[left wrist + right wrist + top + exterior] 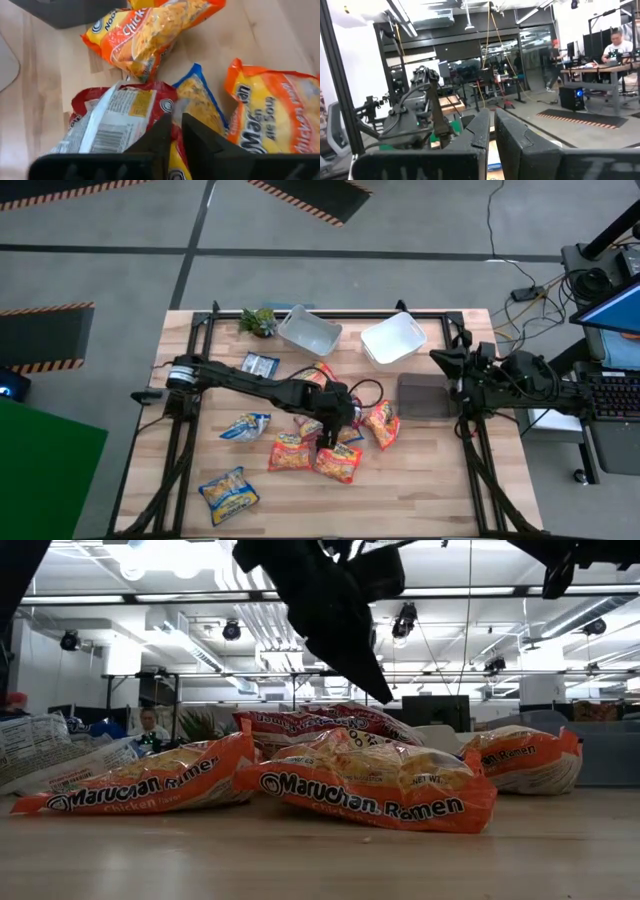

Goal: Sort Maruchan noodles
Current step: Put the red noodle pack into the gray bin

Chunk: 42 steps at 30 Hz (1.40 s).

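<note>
The Maruchan noodles are flat, crinkly plastic packets, and most lie in a loose cluster near the middle of the worktop: an orange packet and a second orange one toward the near edge, with another orange packet just beside them toward the right. In the low view the orange wrappers read "Maruchan Ramen" in white-edged letters, their ends pinched and wrinkled. The left gripper reaches into this cluster; in its wrist view the jaws stand nearly together, a narrow slit between them, over a red packet lying barcode side up and a blue-edged yellow packet, and I cannot tell whether they pinch anything. Away from the cluster, a blue-and-yellow packet lies near the near left corner, a pale blue one sits left of the cluster, and a small blue packet lies farther back. The right gripper waits at the right edge of the worktop, its jaws clenched on nothing. The worktop is pale wood planks in a black frame. Toward its far edge stand a clear tub, a white tub and a small green plant. Beyond are a grey floor with striped hazard mats, bright ceiling lights and people seated at desks.
</note>
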Each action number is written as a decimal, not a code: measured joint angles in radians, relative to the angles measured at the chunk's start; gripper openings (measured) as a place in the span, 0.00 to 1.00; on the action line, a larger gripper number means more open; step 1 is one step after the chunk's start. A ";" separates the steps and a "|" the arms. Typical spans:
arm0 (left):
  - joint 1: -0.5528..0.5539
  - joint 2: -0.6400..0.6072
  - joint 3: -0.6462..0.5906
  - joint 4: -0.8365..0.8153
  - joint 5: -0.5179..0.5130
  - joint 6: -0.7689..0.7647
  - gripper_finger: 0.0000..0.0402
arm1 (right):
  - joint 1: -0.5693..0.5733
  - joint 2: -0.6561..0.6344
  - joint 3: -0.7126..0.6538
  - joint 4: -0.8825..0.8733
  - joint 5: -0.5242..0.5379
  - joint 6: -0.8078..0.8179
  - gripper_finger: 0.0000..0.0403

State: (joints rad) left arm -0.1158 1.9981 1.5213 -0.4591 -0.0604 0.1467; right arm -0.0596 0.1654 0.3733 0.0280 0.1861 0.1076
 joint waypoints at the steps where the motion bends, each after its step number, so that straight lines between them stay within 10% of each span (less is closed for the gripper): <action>1: 0.000 0.012 0.009 0.000 -0.032 0.000 0.13 | 0.000 0.000 0.000 0.000 0.001 -0.010 0.04; 18: -0.016 0.125 0.143 -0.238 -0.299 0.080 0.65 | 0.000 0.002 0.000 -0.003 0.027 -0.082 0.04; 35: -0.002 0.126 0.142 -0.349 -0.321 -0.008 0.55 | 0.000 0.015 -0.001 -0.076 0.025 -0.029 0.04; 42: 0.000 0.128 0.141 -0.347 -0.322 -0.052 0.31 | 0.000 0.015 -0.001 -0.087 0.024 0.005 0.04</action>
State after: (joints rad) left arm -0.1159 2.1258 1.6627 -0.8057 -0.3828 0.0944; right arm -0.0597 0.1802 0.3721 -0.0588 0.2104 0.1130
